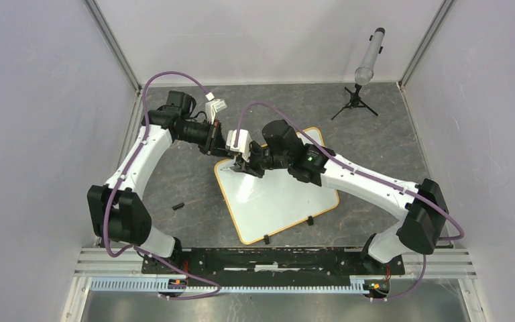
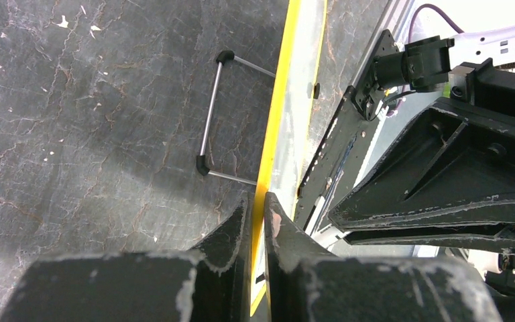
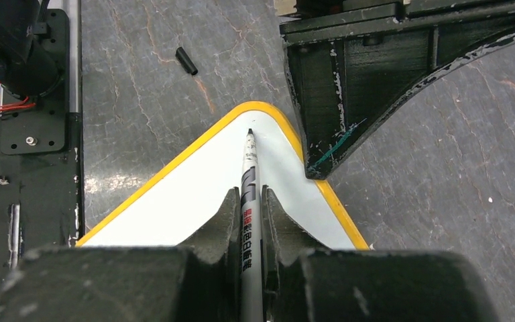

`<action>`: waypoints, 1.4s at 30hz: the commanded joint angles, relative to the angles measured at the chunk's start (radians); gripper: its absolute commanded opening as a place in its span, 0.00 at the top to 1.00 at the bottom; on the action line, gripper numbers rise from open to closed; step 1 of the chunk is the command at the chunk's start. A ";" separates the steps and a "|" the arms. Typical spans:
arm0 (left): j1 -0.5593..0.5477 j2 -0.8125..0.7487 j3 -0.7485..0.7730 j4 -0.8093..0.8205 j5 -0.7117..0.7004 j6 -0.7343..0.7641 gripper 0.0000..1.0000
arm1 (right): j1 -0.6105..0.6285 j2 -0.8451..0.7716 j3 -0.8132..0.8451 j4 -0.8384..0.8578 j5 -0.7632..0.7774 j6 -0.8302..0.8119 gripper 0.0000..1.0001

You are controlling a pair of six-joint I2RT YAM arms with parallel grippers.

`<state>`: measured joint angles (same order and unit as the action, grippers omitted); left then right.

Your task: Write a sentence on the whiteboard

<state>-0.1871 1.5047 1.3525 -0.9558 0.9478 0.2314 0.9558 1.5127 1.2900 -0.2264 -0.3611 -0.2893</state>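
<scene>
The right gripper clenches a marker whose tip seems to touch the whiteboard just inside its far-left corner. The left gripper pinches the whiteboard's yellow frame beside that corner. The whiteboard is tilted, with that corner well above the table.

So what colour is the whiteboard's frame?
The frame is yellow-orange, clearest in the right wrist view.

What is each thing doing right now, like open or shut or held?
Glossy white whiteboard, yellow frame: tilted, no writing visible.
Left gripper: jaws shut on whiteboard's frame.
Grey marker pen: uncapped, tip at whiteboard's corner.
Right gripper: jaws shut on marker pen.
Small black cap: off, lying on dark table.
</scene>
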 commanded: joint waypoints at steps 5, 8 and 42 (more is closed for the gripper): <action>-0.003 -0.008 0.005 -0.017 0.037 0.028 0.98 | 0.003 -0.016 0.003 -0.002 0.062 -0.043 1.00; -0.003 -0.006 0.004 -0.018 0.037 0.029 0.98 | 0.003 -0.043 -0.028 -0.011 0.070 -0.048 1.00; -0.005 -0.011 0.004 -0.017 0.051 0.025 0.97 | -0.034 -0.052 0.038 -0.021 0.059 -0.027 1.00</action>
<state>-0.1871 1.5051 1.3525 -0.9562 0.9527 0.2317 0.9264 1.4544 1.2766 -0.2783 -0.3225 -0.3294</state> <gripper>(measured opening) 0.130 0.144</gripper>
